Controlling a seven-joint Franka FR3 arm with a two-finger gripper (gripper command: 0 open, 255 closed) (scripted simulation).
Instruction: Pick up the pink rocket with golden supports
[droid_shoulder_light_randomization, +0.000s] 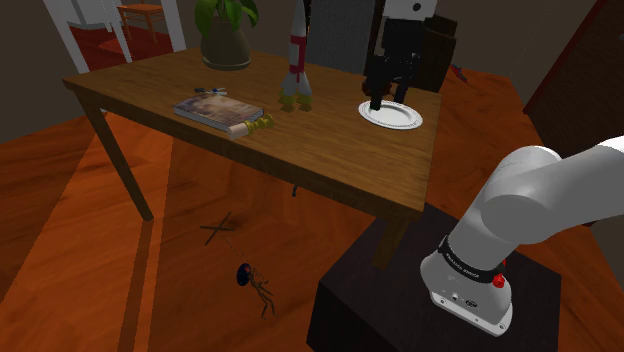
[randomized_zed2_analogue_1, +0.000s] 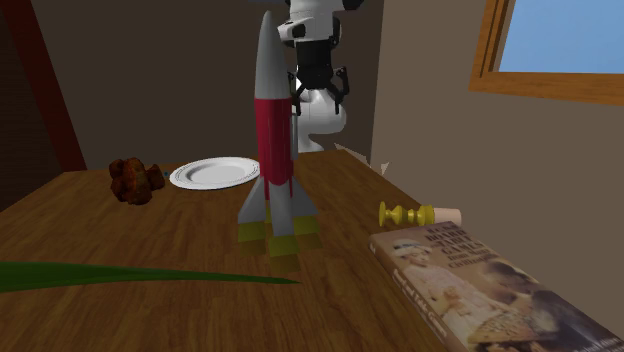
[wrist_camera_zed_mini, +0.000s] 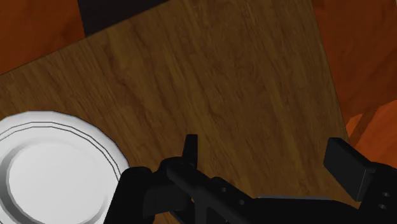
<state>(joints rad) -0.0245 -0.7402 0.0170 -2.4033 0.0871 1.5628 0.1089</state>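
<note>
Wood of the worktop (wrist_camera_zed_mini: 242, 76) shows between the two black fingers (wrist_camera_zed_mini: 347, 167) of the gripper (wrist_camera_zed_mini: 267, 162), which stand wide apart, clasping and touching nothing. The gripper hangs high over the worktop, just beside the white plate (droid_shoulder_light_randomization: 391, 116), near the corner nearest the robot's base. The rocket (droid_shoulder_light_randomization: 296, 55) stands upright on yellowish supports, with a red-pink band on its pale body. It is well apart from the gripper, about midway across the table's width, between the plate and the potted plant (droid_shoulder_light_randomization: 226, 35).
</note>
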